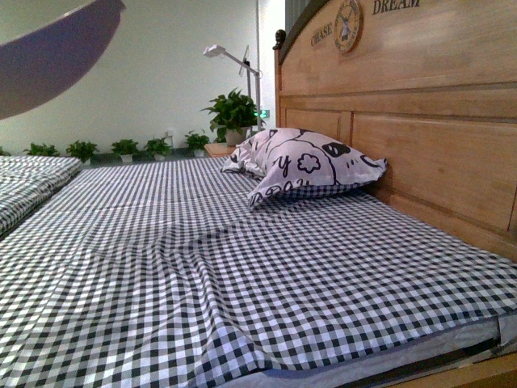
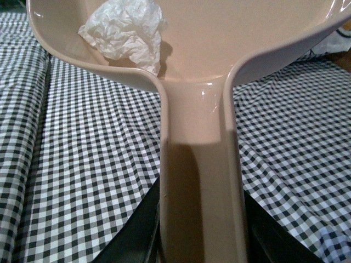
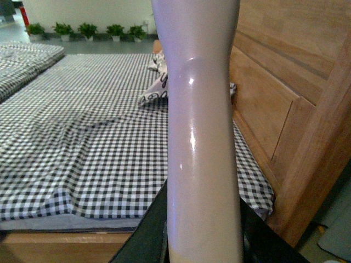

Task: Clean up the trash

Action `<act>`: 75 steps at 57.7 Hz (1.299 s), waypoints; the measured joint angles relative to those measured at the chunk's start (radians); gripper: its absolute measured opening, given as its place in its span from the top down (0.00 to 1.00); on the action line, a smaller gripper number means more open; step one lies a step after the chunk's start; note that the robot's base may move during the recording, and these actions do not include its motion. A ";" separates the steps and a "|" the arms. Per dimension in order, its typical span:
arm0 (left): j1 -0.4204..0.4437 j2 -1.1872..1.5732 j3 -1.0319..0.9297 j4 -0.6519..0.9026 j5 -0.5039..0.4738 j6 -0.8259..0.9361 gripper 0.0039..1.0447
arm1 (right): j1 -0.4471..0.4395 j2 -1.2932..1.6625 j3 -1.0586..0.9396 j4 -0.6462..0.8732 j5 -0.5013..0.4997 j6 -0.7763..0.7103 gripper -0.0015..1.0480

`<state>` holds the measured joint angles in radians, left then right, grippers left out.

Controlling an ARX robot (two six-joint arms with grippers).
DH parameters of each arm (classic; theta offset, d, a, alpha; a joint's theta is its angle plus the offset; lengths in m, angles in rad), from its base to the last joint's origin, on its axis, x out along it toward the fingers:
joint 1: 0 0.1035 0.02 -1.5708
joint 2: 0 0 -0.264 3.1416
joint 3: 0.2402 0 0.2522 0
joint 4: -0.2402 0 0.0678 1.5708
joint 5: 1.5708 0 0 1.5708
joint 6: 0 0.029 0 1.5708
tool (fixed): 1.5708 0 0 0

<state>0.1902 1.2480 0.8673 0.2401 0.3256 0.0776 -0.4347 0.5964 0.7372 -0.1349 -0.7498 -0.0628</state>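
Left gripper [image 2: 198,241] pinches the pink dustpan [image 2: 258,33] by its handle, black jaws pressed against both sides. Crumpled white trash [image 2: 127,32] lies inside the pan, above the checked bedsheet [image 2: 88,181]. Right gripper [image 3: 203,241] likewise clamps a pale handle [image 3: 202,126]. Beyond: patterned pillow [image 1: 311,166], wooden headboard [image 1: 436,121]

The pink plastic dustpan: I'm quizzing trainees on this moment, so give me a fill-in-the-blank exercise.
1. The crumpled white paper wad lies inside the pink plastic ____.
2. The bed's sheet has a black-and-white ____ pattern.
3. The patterned pillow rests near the wooden ____.

Missing words: dustpan; checked; headboard.
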 joint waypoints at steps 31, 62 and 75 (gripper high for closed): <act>-0.003 -0.207 -0.165 -0.015 -0.008 0.008 0.75 | -0.065 -0.087 -0.023 -0.080 -0.040 0.066 0.82; -0.002 -0.208 -0.166 -0.015 -0.008 0.008 0.75 | -0.045 -0.087 -0.023 -0.086 -0.029 0.065 0.82; -0.002 -0.208 -0.166 -0.015 -0.008 0.008 0.75 | -0.045 -0.087 -0.023 -0.086 -0.029 0.065 0.82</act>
<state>0.1879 1.0405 0.7017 0.2253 0.3176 0.0853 -0.4797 0.5095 0.7147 -0.2211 -0.7784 0.0025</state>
